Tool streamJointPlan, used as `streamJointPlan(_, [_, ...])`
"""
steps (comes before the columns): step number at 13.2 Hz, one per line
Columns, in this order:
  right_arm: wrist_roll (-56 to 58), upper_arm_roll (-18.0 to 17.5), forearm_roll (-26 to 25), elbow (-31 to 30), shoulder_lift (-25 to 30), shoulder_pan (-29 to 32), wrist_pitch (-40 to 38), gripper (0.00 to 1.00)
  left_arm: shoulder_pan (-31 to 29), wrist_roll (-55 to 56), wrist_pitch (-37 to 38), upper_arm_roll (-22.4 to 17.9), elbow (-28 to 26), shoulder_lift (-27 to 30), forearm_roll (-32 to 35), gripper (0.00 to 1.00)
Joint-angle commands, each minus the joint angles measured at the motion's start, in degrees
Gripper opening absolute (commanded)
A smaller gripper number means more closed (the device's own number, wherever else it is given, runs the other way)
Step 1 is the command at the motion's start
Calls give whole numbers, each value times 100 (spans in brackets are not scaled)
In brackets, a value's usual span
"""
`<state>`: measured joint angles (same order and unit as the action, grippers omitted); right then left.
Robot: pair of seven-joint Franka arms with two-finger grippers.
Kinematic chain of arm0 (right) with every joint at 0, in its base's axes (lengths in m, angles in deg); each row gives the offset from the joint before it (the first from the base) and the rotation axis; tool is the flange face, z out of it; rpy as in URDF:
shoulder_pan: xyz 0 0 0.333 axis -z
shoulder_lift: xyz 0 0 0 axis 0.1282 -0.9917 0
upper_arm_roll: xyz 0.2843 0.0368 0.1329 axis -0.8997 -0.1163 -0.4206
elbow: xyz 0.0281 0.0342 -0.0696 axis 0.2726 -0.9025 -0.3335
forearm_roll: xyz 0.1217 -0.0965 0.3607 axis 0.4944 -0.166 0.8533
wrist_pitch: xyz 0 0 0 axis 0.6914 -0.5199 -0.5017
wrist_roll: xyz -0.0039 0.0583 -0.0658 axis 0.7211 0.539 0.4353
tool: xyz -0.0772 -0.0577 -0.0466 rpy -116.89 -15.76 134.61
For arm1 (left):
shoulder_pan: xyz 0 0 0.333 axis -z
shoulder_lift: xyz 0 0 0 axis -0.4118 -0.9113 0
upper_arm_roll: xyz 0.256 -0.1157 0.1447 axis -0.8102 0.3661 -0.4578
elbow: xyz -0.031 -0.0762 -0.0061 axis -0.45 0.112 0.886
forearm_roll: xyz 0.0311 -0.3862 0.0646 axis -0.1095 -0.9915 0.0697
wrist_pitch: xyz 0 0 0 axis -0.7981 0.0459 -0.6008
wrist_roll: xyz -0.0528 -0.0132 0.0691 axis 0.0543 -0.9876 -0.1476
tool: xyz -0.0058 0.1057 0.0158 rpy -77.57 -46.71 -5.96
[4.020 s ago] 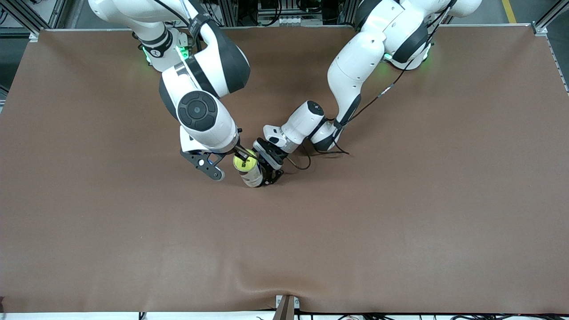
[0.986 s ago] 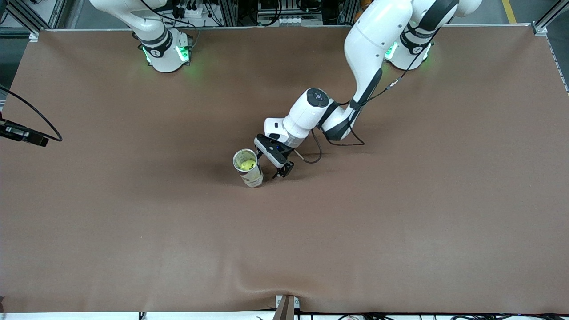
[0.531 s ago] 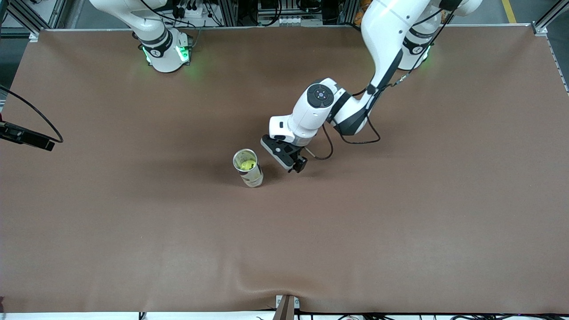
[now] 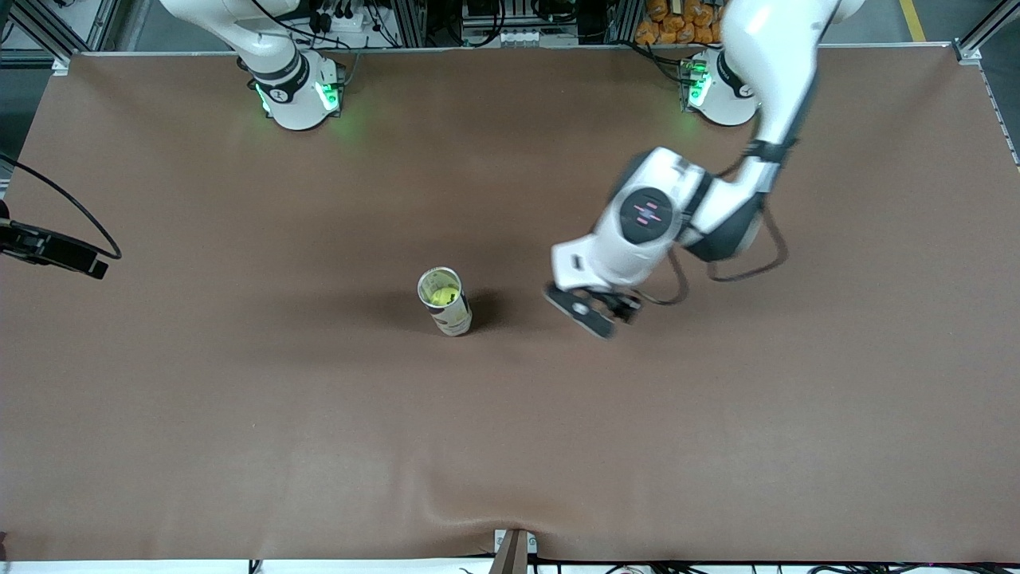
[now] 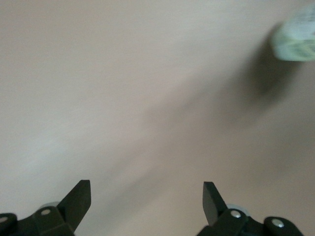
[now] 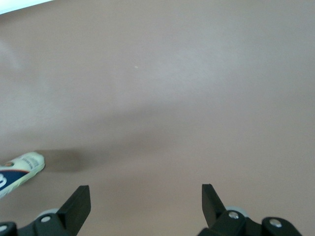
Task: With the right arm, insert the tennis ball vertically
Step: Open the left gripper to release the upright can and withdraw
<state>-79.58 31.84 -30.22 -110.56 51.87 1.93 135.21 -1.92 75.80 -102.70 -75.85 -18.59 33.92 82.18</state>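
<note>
Yellow felt shows inside the can (image 4: 445, 300), so the ball (image 4: 440, 296) is already in it, low below the rim. The can stands upright on the brown worktop (image 4: 239, 414), about in the middle. The left gripper (image 4: 594, 312) hangs over the worktop beside the can, toward the left arm's end, with its jaws spread and nothing between them. The right gripper (image 6: 146, 209) is also released and empty; it is at the far left edge of the front view and looks down at bare worktop with the can at the edge. I judge the ball light, springy and a little grippy, best pinched across its middle. The can looks light and tall, so it may tip easily.
</note>
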Motion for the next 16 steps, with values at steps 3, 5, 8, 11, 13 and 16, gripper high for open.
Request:
streamJointPlan(3, [1125, -43, 275, 306, 333, 69, -297, 100, -980, 17, 1328, 2, 866, 140, 772, 100])
streamJointPlan(5, [1125, -43, 275, 306, 333, 52, -288, 100, -1411, 61, 1821, -15, 1060, 412, 720, 100])
streamJointPlan(8, [1125, -52, 258, 306, 368, 17, -288, 100, -2114, 62, 2078, 2, 1105, 703, 466, 100])
streamJointPlan(11, [1134, -95, 214, -69, 708, 17, -123, 100, -2467, 525, 2279, -24, 1096, 958, -44, 100])
streamJointPlan(13, [1142, -113, 161, -921, 1184, 17, 299, 100, -2678, 571, 2324, -76, 1035, 1273, -184, 100])
streamJointPlan(16, [1081, -113, -408, -1144, 1273, -378, 406, 100, -2435, 650, 2735, -680, 999, 1634, -588, 100])
